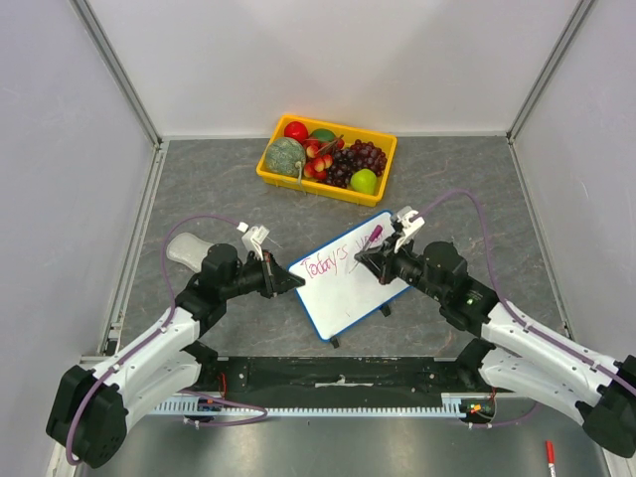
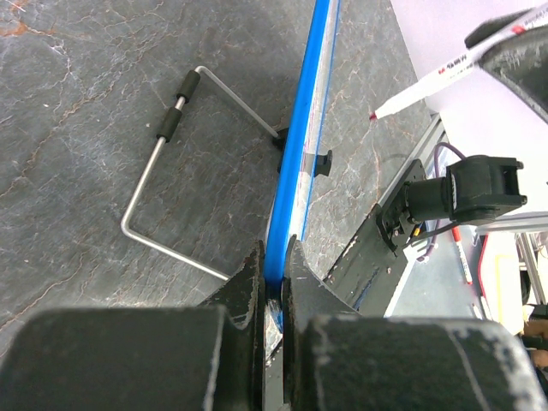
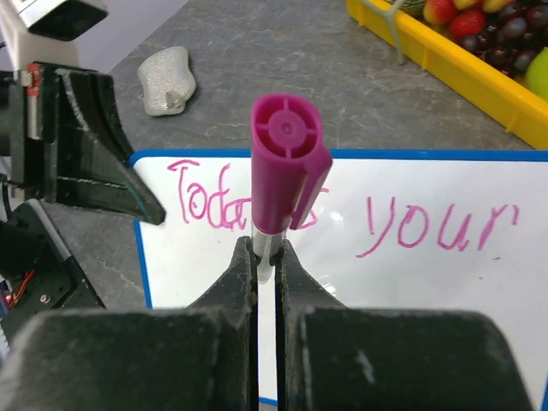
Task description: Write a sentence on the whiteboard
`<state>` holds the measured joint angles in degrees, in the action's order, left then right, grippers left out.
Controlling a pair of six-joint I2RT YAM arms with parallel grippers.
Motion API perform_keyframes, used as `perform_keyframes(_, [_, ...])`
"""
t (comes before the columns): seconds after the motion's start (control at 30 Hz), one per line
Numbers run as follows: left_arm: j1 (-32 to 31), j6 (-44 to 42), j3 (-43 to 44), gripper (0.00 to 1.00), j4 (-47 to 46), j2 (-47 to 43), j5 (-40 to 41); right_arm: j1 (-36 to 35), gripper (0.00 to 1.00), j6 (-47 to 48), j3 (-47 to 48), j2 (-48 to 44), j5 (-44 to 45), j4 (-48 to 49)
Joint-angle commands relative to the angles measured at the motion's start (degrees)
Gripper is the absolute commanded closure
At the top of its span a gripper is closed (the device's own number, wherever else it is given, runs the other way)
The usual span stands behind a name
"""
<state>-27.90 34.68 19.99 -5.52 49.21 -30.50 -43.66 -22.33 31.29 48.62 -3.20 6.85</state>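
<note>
The whiteboard (image 1: 350,286), white with a blue rim, stands tilted at mid table. The sentence (image 3: 385,218) on it reads "Today's your" in pink cursive; it also shows in the top view (image 1: 333,261). My left gripper (image 1: 291,281) is shut on the board's left edge; its wrist view shows the blue rim (image 2: 295,163) clamped between the jaws (image 2: 274,265). My right gripper (image 1: 366,258) is shut on a pink marker (image 3: 282,163), held above the board's upper part, cap end toward the camera. The marker tip (image 2: 374,114) hovers off the surface.
A yellow basket (image 1: 274,179) of fruit stands behind the board. A pale lumpy eraser-like object (image 1: 187,249) lies at the left. The board's wire stand (image 2: 163,137) rests on the grey table. A red marker (image 1: 550,459) lies at the near right.
</note>
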Motion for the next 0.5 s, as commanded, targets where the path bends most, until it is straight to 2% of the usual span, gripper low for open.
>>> perform_keyframes(0.0, [-0.40,-8.92,-1.27,0.98,10.26,2.64,6.77,-2.04,1.00,1.41,-1.40,-2.21,-0.93,5.53])
perform_keyframes(0.23, [-0.40,-9.01,-1.27,0.98,10.35,2.73,6.95,-4.67,1.00,0.09,-4.21,-1.34,-3.91,12.21])
perform_keyframes(0.47, [-0.40,-8.75,-1.35,0.98,10.44,2.29,6.95,-8.63,1.00,-2.54,-6.06,3.14,-2.87,18.89])
